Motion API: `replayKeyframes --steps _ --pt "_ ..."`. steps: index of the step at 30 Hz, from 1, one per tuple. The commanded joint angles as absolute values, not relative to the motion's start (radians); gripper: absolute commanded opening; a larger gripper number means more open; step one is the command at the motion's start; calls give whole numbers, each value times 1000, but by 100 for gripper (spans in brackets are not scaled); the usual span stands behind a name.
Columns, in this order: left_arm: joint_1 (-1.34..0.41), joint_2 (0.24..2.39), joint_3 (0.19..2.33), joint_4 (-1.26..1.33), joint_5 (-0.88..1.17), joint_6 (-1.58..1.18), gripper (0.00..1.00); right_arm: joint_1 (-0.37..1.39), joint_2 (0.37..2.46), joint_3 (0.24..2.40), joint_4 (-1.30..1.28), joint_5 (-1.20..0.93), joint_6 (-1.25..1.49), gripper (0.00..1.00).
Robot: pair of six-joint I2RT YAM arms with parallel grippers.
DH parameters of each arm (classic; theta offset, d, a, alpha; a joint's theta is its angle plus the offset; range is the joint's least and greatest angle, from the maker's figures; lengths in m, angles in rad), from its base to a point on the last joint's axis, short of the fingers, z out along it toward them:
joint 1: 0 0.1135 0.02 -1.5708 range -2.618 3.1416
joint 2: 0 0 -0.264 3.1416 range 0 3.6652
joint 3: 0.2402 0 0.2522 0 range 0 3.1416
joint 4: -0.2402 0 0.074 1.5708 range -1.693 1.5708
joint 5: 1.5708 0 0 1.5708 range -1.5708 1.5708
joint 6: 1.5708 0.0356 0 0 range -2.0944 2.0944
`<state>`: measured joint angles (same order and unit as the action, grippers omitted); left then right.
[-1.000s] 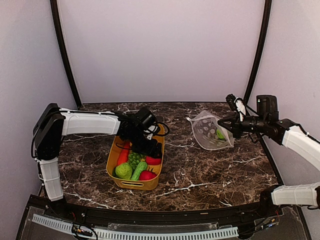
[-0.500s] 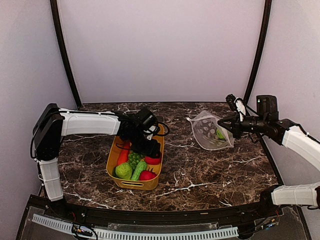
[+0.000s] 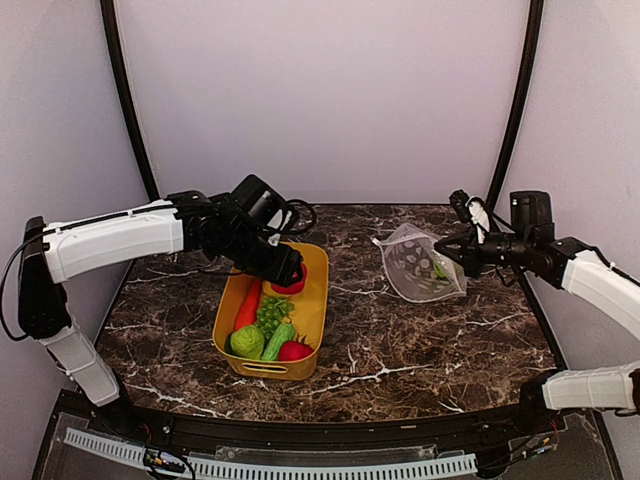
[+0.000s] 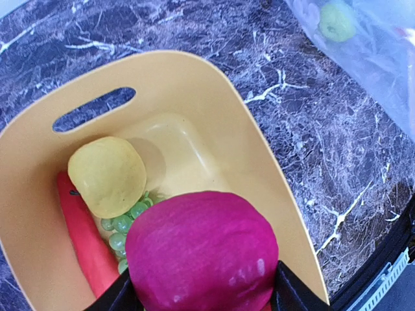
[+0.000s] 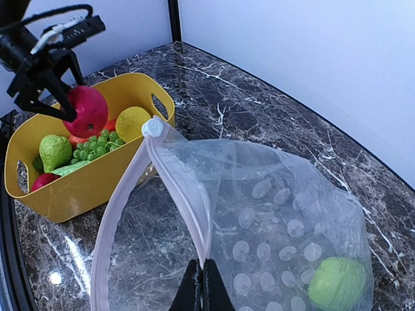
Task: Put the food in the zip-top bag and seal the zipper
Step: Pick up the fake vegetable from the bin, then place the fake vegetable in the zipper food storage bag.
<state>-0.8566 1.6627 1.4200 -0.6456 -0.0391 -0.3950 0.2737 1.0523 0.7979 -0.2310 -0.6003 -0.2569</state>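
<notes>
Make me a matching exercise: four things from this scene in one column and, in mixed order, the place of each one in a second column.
Things:
1. red fruit
2. lemon
3. green fruit
4. zip-top bag

Places:
A. pinched at its mouth edge by the right gripper
B. inside the clear bag
C. held in the jaws of the left gripper, over the tub
D. lying in the yellow tub

Pairs: 1-C, 2-D, 3-B, 4-A

Lab test booth: plain white walls (image 3: 320, 100) enclose marble tabletop (image 3: 400, 340).
</notes>
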Motion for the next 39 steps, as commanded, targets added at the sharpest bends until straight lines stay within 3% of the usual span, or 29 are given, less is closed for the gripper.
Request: replayKeyframes --steps 1,4,9,17,31,39 --pt "-910 1574 1453 -661 -78 -326 52 267 1086 821 -202 -462 -247 0" --pt "-927 1544 1504 -687 -100 -283 51 267 1115 854 -205 -406 -256 0" --pt "-932 1479 1545 -677 -71 -244 47 270 1184 969 -300 -529 -261 0" --pt "-940 1456 1474 -438 102 -264 43 348 1272 1170 -515 -527 -308 0" --pt "-1091 1733 1649 -132 188 -312 41 418 1252 1259 -639 -499 -301 0" --pt "-1096 1906 1857 -222 94 -357 38 423 1295 1347 -693 -552 -251 0"
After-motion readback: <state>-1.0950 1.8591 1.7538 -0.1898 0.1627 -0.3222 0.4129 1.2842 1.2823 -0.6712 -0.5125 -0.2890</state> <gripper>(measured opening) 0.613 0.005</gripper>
